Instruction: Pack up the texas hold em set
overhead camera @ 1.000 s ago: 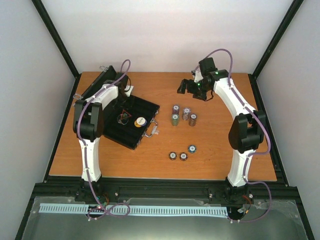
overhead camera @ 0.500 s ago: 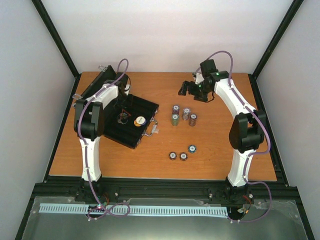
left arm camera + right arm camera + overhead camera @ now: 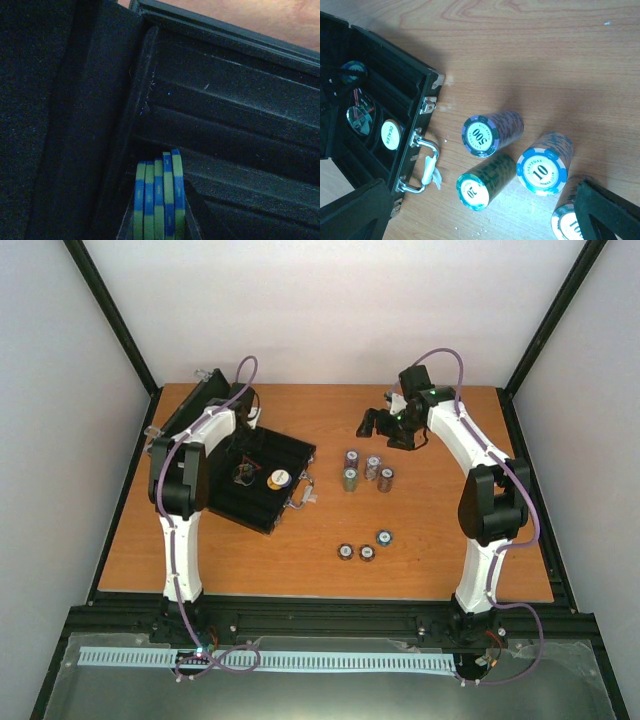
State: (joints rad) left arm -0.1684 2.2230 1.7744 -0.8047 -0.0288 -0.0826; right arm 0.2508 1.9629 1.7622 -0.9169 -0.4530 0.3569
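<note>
Right of the case handle (image 3: pixel 424 167), three chip stacks show printed tops: the purple stack (image 3: pixel 480 135) reads "500", the green stack (image 3: pixel 471 192) "20", the blue stack (image 3: pixel 541 172) "LAS VEGAS 10". Left of the handle, inside the case (image 3: pixel 372 92), a white disc (image 3: pixel 392 134) reads "DEALER".

Open black case (image 3: pixel 255 502), 4 upright chip stacks (image 3: pixel 385 480) beside, 3 low stacks (image 3: pixel 367 553) nearer

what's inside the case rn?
In the case: a white dealer disc, another round disc, and green-blue chips gripped by the left claw. The left arm hides its far part.
</note>
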